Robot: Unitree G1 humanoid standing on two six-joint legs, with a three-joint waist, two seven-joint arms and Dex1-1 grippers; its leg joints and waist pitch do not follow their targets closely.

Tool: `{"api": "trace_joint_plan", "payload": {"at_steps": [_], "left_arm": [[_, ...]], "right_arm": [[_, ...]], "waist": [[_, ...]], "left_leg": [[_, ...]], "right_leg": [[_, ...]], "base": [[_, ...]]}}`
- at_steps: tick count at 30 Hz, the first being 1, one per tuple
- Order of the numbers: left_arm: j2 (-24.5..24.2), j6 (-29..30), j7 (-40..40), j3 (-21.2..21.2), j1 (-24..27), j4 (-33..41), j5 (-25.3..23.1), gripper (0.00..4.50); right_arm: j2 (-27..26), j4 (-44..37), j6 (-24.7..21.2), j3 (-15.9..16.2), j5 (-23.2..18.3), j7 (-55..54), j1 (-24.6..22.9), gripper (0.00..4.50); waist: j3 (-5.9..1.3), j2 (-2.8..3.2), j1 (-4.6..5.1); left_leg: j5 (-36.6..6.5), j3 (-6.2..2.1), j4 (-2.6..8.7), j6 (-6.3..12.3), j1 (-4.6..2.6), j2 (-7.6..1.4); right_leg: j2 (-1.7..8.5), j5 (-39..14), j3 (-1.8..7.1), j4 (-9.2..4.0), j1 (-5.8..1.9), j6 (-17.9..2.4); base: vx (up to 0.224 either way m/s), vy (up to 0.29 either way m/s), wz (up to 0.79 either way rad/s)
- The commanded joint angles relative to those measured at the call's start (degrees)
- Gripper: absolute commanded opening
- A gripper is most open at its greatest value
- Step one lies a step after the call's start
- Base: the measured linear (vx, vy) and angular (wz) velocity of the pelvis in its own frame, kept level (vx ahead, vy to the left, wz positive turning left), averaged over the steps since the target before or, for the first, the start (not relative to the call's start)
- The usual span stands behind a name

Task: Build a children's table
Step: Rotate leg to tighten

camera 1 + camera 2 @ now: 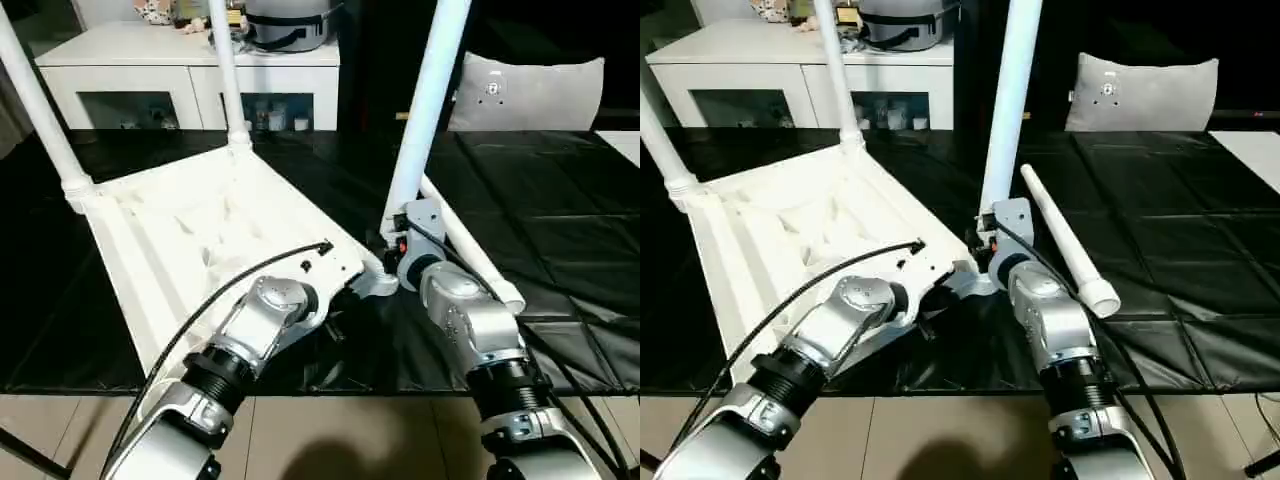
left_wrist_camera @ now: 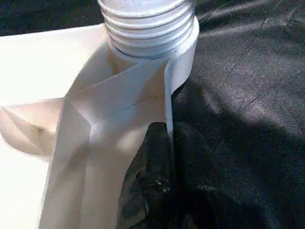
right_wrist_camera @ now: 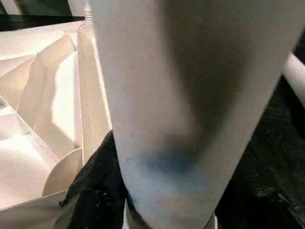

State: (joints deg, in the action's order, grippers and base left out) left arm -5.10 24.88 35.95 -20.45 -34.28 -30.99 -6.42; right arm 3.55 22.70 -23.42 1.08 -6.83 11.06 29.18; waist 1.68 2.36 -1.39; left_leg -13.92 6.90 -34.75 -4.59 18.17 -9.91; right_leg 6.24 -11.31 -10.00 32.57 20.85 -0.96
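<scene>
My left gripper (image 2: 147, 181) grips the rim of the upturned tabletop (image 1: 200, 240) on the black mat (image 1: 560, 230). My right gripper (image 1: 400, 245) clasps an upright leg (image 1: 425, 110) at the near corner socket.

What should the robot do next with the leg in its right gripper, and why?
Probably let go of the third leg and pick up the loose fourth one: the third stands upright in the near corner socket, and the left gripper pins the tabletop.
</scene>
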Motion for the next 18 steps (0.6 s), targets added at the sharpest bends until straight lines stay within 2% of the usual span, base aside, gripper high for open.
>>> {"api": "trace_joint_plan", "payload": {"at_steps": [1, 3, 5, 7, 9, 10, 11, 12, 13, 14, 15, 16, 18], "left_arm": [[-1.5, -1.5, -0.2, 0.7, -1.3, -0.3, -0.4, 0.0], [-2.6, -2.8, 0.5, 0.9, -1.6, -1.0, -0.5, 0.0], [-3.6, -4.0, 1.1, 1.1, -1.8, -1.9, -0.7, 0.0], [-4.3, -5.5, 1.4, 1.1, -1.9, -2.5, -1.0, 0.0], [-4.8, -6.2, 1.9, 1.0, -1.9, -3.0, -1.0, 0.0], [-5.1, -6.6, 2.4, 0.8, -1.8, -3.1, -1.0, 0.0], [-5.5, -7.1, 3.0, 0.6, -1.6, -3.2, -1.0, 0.0], [-5.7, -7.6, 3.6, 0.4, -1.5, -3.1, -0.9, 0.0], [-6.2, -8.5, 4.9, 0.1, -1.3, -3.2, -0.9, 0.0], [-6.2, -8.5, 4.9, 0.1, -1.3, -3.2, -0.9, 0.0], [-6.8, -9.2, 5.9, -0.3, -1.2, -3.3, -1.0, 0.0], [-7.3, -9.9, 6.7, -0.7, -1.2, -3.6, -1.0, 0.0], [-7.8, -10.7, 7.7, -1.1, -1.2, -4.0, -1.0, 0.0]], "right_arm": [[0.4, 2.6, -1.9, -0.1, -0.9, 1.7, -2.1, 2.64], [1.4, 1.1, -0.7, -0.1, -1.5, 4.3, -2.8, 2.85], [2.9, -1.2, 1.0, 0.3, -2.1, 7.3, -4.0, 3.06], [4.0, -3.2, 2.2, 0.5, -2.7, 9.7, -5.0, 3.13], [5.4, -5.7, 3.0, 0.2, -4.1, 13.0, -6.4, 3.36], [6.4, -7.5, 3.2, 0.3, -4.9, 15.2, -7.4, 3.5], [7.6, -9.1, 3.5, 0.5, -5.5, 17.5, -8.4, 3.58], [8.6, -10.3, 4.1, 0.8, -5.7, 19.1, -9.2, 3.58], [10.6, -12.3, 4.9, 1.2, -6.3, 22.3, -10.6, 3.76], [10.6, -12.3, 4.9, 1.2, -6.3, 22.3, -10.6, 3.76], [12.1, -13.2, 5.1, 0.9, -6.9, 24.3, -11.4, 3.93], [13.4, -13.8, 5.4, 0.5, -7.4, 26.1, -11.9, 3.93], [14.8, -14.3, 6.0, 0.5, -7.4, 27.7, -12.4, 4.15]], "waist": [[-1.38, -0.28, 0.39], [-1.64, -0.27, 0.31], [-1.81, -0.36, -0.15], [-1.75, -0.37, -0.37], [-2.09, -0.5, -0.72], [-2.37, -0.25, -0.93], [-2.45, -0.48, -1.0], [-2.46, -0.61, -1.3], [-2.7, -0.71, -1.25], [-2.85, -0.42, -1.53], [-2.95, -0.58, -1.68], [-2.97, -0.46, -1.98], [-3.07, -0.73, -2.23]], "left_leg": [[-23.9, -0.85, 5.12, 0.81, 0.72, -1.98], [-22.6, -0.82, 5.22, 1.07, 0.79, -2.08], [-19.9, -0.67, 5.44, 1.62, 1.09, -2.34], [-17.3, -0.61, 5.63, 2.26, 1.78, -2.44], [-14.8, -0.6, 5.57, 2.63, 1.93, -2.67], [-12.0, -0.49, 5.53, 2.97, 2.15, -2.84], [-11.0, -0.43, 5.48, 3.35, 2.35, -2.92], [-9.4, 0.0, 5.27, 4.31, 2.33, -2.88], [-7.6, -0.03, 5.2, 4.59, 2.75, -2.83], [-6.0, 0.01, 5.06, 5.07, 2.78, -2.84], [-3.0, 0.21, 4.78, 6.17, 2.63, -2.96], [-1.8, 0.34, 4.7, 7.08, 2.62, -3.02], [-0.5, 0.54, 4.45, 8.02, 2.78, -2.78]], "right_leg": [[3.74, -33.7, 2.24, -7.13, -1.61, 1.1], [3.88, -32.0, 2.36, -7.04, -1.87, 0.7], [4.07, -28.8, 2.96, -6.75, -1.95, -0.1], [4.03, -26.2, 3.33, -6.15, -2.29, -1.4], [4.16, -23.6, 3.72, -5.67, -2.37, -2.5], [4.1, -20.5, 4.03, -5.11, -2.39, -3.7], [4.02, -19.2, 4.13, -4.92, -2.4, -4.2], [3.87, -17.8, 4.43, -4.61, -2.08, -5.6], [3.91, -15.9, 4.48, -4.19, -2.43, -6.2], [3.88, -14.0, 4.5, -3.99, -2.51, -6.7], [3.85, -9.7, 4.7, -3.52, -2.3, -8.2], [3.86, -7.8, 4.74, -3.23, -2.38, -9.5], [3.83, -6.5, 4.76, -2.94, -2.5, -10.1]], "base": [[0.0, 0.0, 0.0], [0.0, 0.0, 0.0], [0.0, 0.0, 0.0], [0.0, 0.0, 0.0], [0.0, 0.0, 0.0], [0.0, 0.0, 0.0], [0.0, 0.0, 0.0], [0.0, 0.0, 0.0], [0.061, -0.016, -0.02], [0.069, -0.016, -0.01], [0.069, -0.016, -0.01], [0.059, -0.013, 0.0], [0.0, 0.0, 0.0]]}}
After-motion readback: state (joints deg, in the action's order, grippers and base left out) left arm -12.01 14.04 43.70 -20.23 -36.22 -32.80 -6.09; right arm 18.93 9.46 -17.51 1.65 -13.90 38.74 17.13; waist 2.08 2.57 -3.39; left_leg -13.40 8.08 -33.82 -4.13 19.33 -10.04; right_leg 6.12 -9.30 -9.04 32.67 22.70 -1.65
